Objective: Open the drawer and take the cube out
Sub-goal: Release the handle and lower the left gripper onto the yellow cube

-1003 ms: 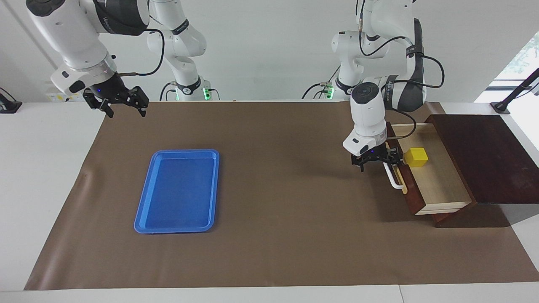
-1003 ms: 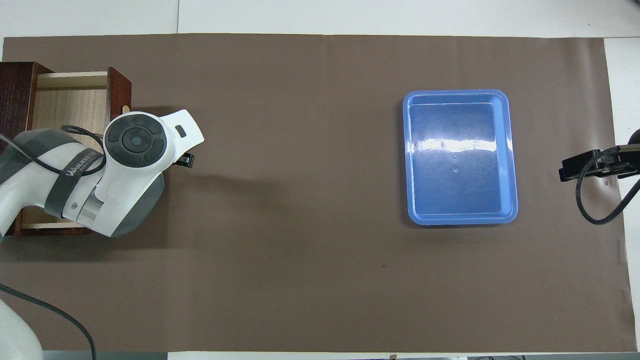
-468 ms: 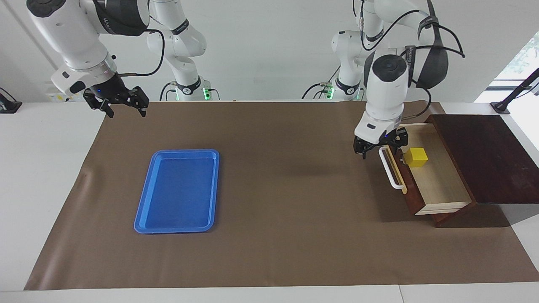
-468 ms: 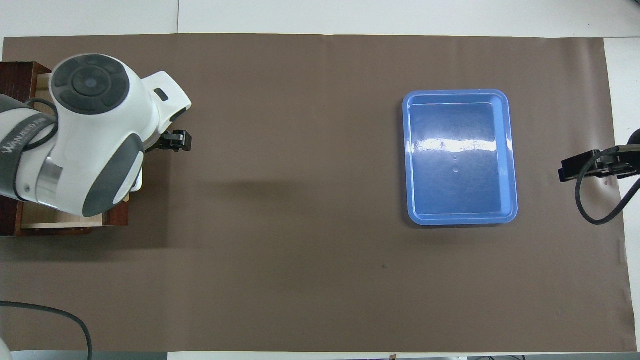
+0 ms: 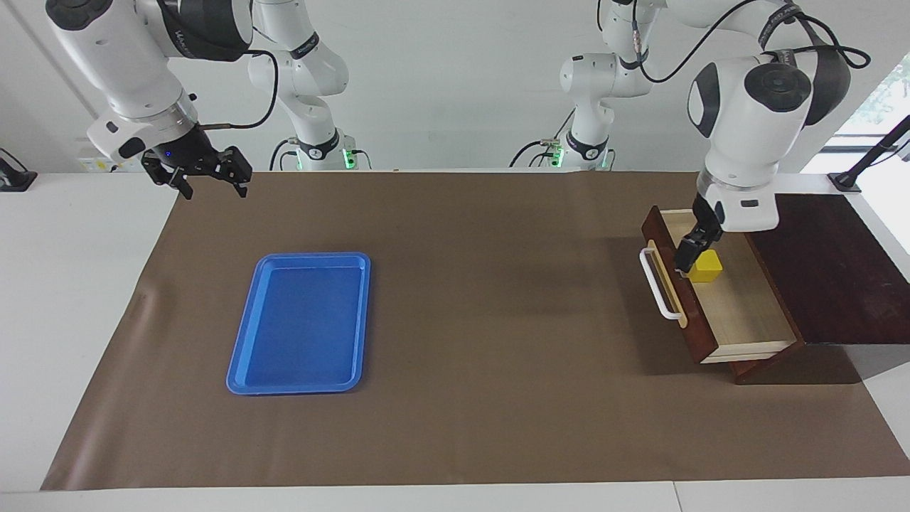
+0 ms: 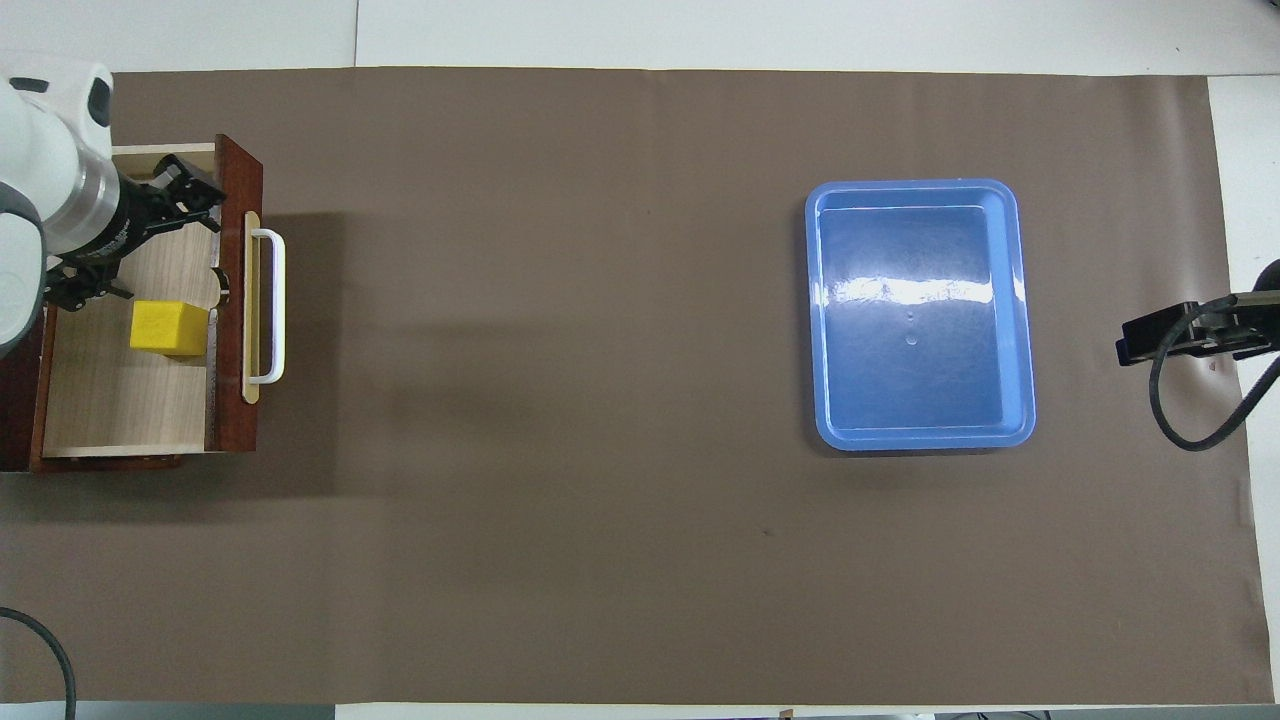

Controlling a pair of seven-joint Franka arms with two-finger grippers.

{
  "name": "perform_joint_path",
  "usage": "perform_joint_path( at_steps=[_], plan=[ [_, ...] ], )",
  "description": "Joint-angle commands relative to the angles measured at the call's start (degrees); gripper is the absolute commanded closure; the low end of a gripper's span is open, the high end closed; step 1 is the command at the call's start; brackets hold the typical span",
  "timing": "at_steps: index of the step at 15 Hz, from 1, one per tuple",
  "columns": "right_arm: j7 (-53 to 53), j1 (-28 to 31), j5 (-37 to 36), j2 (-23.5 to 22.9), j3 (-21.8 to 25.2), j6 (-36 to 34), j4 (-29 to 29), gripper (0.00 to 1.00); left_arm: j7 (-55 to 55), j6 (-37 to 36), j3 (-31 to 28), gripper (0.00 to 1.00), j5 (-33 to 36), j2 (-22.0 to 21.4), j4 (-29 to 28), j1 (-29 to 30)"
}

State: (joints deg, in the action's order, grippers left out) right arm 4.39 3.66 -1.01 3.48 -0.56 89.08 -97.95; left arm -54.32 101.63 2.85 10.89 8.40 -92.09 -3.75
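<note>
The dark reddish-brown drawer (image 5: 739, 313) stands pulled out at the left arm's end of the table, its pale interior showing. Its white bar handle (image 5: 657, 284) faces the table's middle. The small yellow cube (image 5: 707, 267) sits inside on the drawer floor, close to the front panel. My left gripper (image 5: 689, 262) hangs open over the drawer's inside, right beside the cube and not holding it. In the overhead view the drawer (image 6: 120, 400), cube (image 6: 170, 328) and left gripper (image 6: 135, 240) all show. My right gripper (image 5: 213, 178) waits open in the air at the right arm's end.
A flat blue tray (image 5: 298, 323) lies on the brown mat toward the right arm's end, also in the overhead view (image 6: 920, 315). The dark cabinet top (image 5: 825, 263) adjoins the drawer. The right gripper's edge shows in the overhead view (image 6: 1180, 335).
My left gripper moved away from the handle, rose and swung over the drawer's inside beside the cube. The drawer stays open. The right arm has not moved.
</note>
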Motion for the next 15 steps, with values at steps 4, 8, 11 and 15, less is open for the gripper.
perform_joint_path(
  at_steps=[4,8,11,15],
  plan=[
    [1.41,0.73,0.13,1.53,-0.32,-0.75,-1.46,0.00,-26.16,8.30,0.40,0.00,-1.40,-3.56,-9.05,5.41],
    [2.03,0.73,0.04,1.53,-0.32,-1.02,-1.46,0.00,-32.96,15.53,0.49,0.00,-1.40,-7.17,-19.61,8.84],
    [4.14,0.82,0.04,1.53,-0.32,-2.25,-1.37,0.00,-32.61,15.71,0.57,0.00,-1.66,-7.26,-21.46,10.08],
    [3.96,0.82,-0.05,1.44,-0.24,-1.81,-1.11,0.00,-32.87,15.88,0.57,0.00,-3.24,-7.35,-22.26,10.16]
  ],
)
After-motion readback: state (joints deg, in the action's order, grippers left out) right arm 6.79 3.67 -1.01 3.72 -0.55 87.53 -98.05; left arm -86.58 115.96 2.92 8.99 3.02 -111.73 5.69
